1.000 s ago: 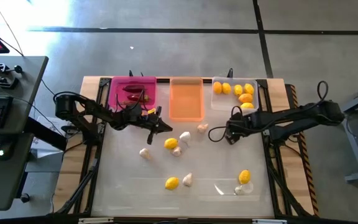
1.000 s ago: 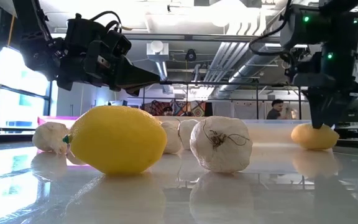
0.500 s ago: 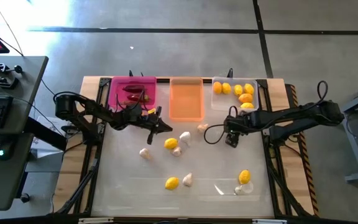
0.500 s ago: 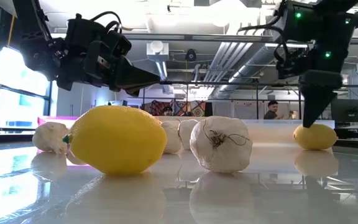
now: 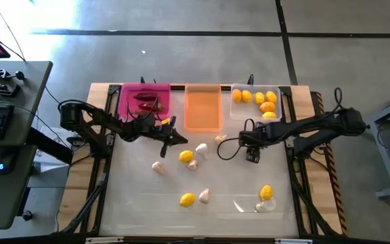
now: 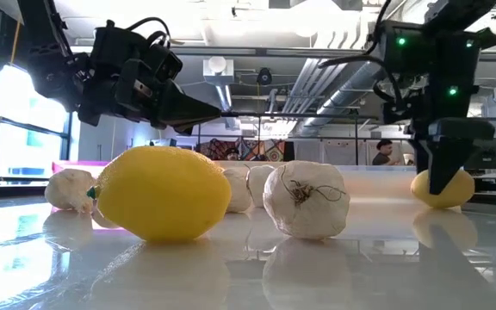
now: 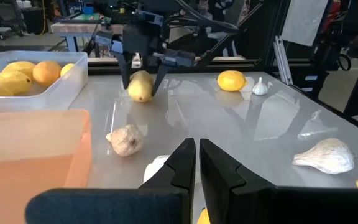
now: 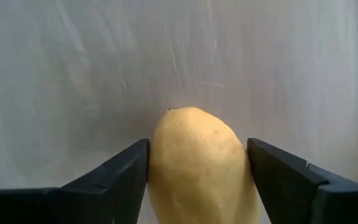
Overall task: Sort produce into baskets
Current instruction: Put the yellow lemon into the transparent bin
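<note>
Now lemon (image 8: 197, 163) between right end effector (image 8: 197, 168) fingers.

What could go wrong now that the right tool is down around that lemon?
1. The right tool straddles a lemon with its fingers at the rounded sides; when they close it may squirt out.
2. The lemon tray already holds several fruits, so a dropped one might bounce off them.
3. A garlic bulb lies near the path to that tray and could get nudged.

1. A yellow lemon (image 8: 199, 165) stands between the two dark jaws of the right gripper (image 8: 197, 168).
2. Both jaws flank it closely.
3. Pale tabletop (image 8: 104, 68) lies beyond.
</note>
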You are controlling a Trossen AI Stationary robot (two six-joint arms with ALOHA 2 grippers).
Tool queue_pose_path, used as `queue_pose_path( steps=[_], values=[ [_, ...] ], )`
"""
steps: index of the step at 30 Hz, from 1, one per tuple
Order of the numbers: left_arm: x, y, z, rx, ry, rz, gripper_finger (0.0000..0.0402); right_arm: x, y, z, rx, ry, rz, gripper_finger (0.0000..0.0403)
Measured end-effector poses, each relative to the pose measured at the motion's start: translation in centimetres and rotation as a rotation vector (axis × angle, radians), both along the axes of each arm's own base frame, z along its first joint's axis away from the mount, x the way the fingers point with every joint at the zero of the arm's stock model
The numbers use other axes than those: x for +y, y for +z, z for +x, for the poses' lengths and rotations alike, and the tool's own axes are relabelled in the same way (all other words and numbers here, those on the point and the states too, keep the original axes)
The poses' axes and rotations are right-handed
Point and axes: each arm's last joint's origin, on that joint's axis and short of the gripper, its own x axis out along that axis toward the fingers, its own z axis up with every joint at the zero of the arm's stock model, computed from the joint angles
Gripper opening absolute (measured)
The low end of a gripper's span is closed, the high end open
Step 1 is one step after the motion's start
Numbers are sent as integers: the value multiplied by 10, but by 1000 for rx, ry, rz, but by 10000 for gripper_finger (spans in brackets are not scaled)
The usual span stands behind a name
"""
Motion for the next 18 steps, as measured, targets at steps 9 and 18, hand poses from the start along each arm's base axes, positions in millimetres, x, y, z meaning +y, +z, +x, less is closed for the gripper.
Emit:
queue_pose_path(
  steps=[9,18],
  values=[
    [0,0,0,2,0,0,10,-2,35,22,-42,-17,-9,209],
    [0,0,0,4,1,-5,10,-61,103,39,-179,-255,-242,206]
  ],
)
